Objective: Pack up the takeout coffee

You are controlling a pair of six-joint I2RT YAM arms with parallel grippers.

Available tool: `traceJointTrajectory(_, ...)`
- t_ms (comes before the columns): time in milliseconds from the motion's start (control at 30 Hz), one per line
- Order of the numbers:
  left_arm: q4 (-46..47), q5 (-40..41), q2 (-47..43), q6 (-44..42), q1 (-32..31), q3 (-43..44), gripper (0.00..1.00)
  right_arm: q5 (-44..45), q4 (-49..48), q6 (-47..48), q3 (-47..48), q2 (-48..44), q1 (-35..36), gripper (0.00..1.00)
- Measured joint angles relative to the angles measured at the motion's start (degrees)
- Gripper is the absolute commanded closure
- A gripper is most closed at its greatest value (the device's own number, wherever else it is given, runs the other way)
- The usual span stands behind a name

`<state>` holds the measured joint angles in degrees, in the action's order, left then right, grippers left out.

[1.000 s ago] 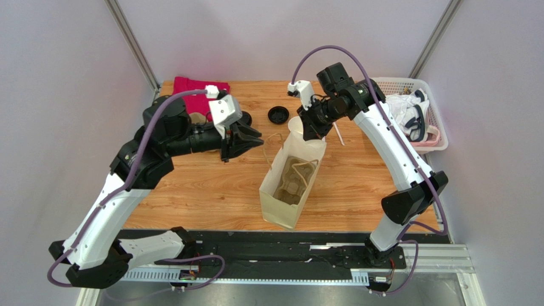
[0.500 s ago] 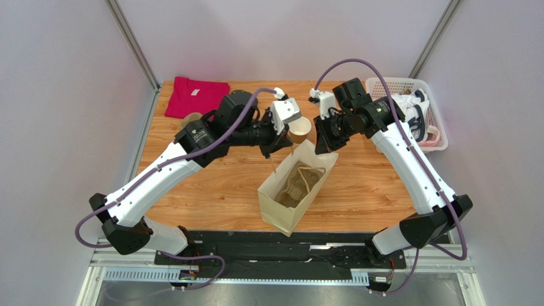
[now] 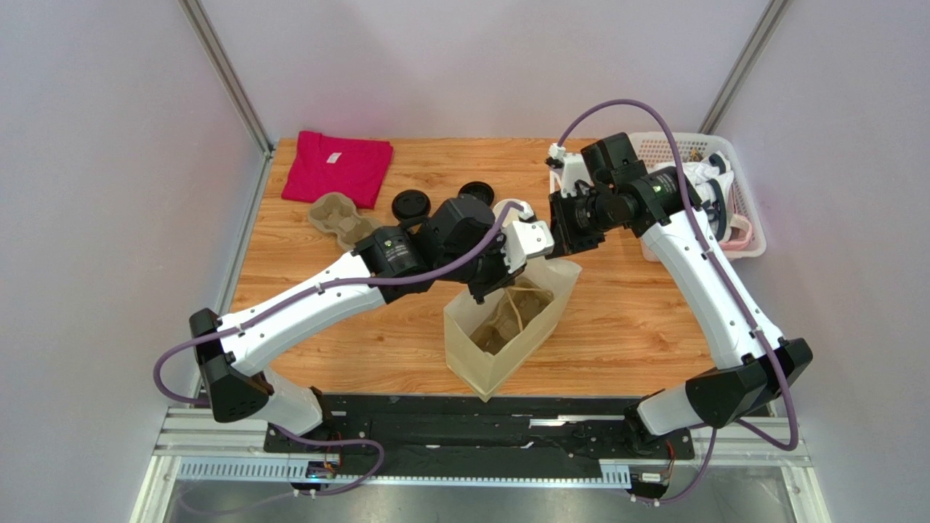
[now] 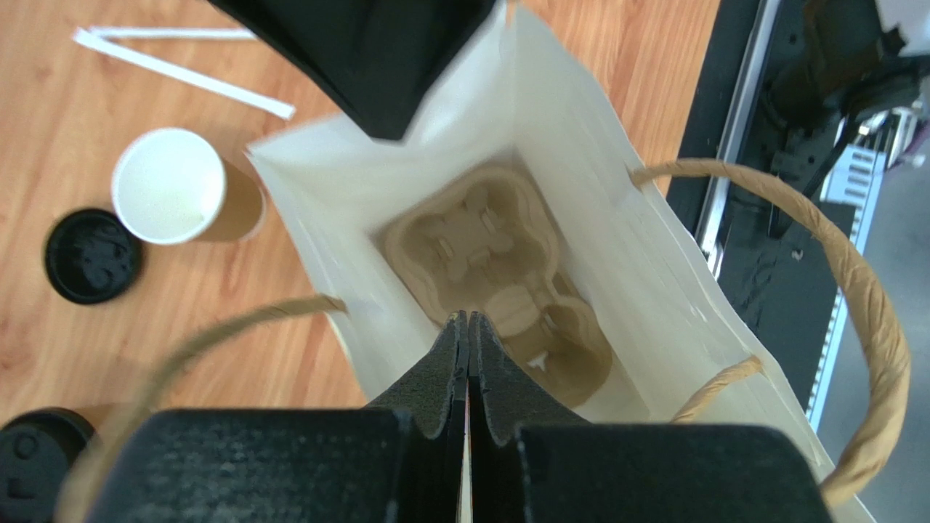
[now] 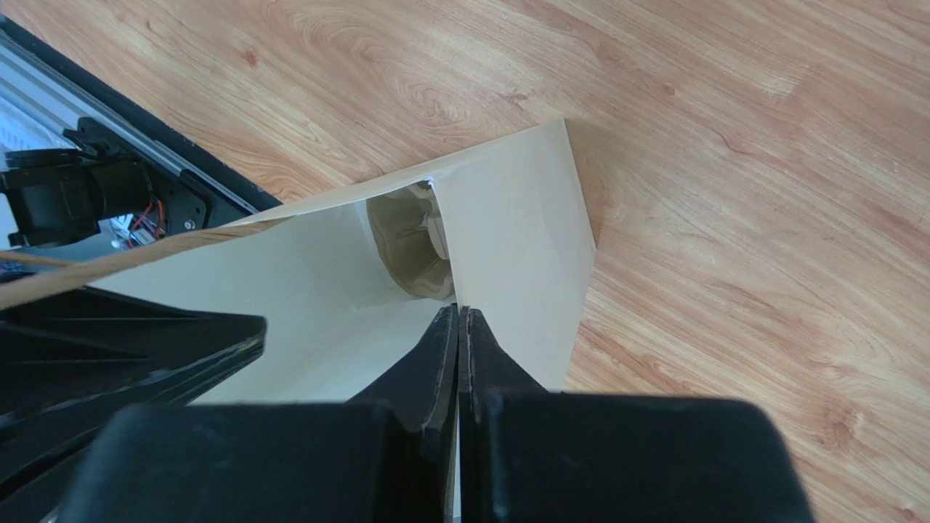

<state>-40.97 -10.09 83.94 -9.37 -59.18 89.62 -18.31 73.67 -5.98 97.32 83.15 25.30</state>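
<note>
My left pincer (image 4: 467,321) is empty and my right pincer (image 5: 458,314) is pinching the rim of the cream paper bag (image 4: 644,251); the black-lidded tan paper cup (image 3: 410,204) is standing on the wooden counter (image 3: 611,327) beyond, probably light, crushable, best gripped mid-wall.

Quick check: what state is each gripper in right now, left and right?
Left gripper: shut, empty, over the bag's opening.
Right gripper: shut on the bag's rim.

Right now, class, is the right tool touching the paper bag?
Touching. The right wrist view shows the right tool pinched shut on the paper bag's rim.
</note>
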Motion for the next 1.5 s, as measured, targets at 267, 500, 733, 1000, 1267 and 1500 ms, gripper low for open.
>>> traceJointTrajectory(267,0.1,3.2,3.3,-0.2,-1.6,-1.9,1.0,-3.6,-1.1,-1.8,-2.0,-0.6,-0.6,1.0)
traceJointTrajectory(500,0.7,3.8,5.8,0.0,-1.6,-4.9,1.0,-4.3,-1.2,-2.0,-2.8,-1.3,-1.1,1.0)
traceJointTrajectory(733,0.3,3.8,7.7,0.1,-1.6,-7.2,1.0,-4.8,-1.2,-2.2,-3.1,-2.2,-2.4,1.0)
traceJointTrajectory(1000,-5.1,3.8,9.4,0.7,-2.0,-3.3,1.0,-4.8,-1.3,-3.1,-3.5,-2.8,-3.7,1.0)
traceJointTrajectory(1267,-5.3,4.1,8.9,2.3,-2.6,-1.5,1.0,-5.3,-2.2,-3.8,-5.8,-4.0,-3.7,1.0)
traceJointTrajectory(1500,-4.7,5.7,9.2,2.5,-2.6,-6.8,1.0,-5.4,-2.8,-3.9,-6.2,-4.3,-3.7,1.0)
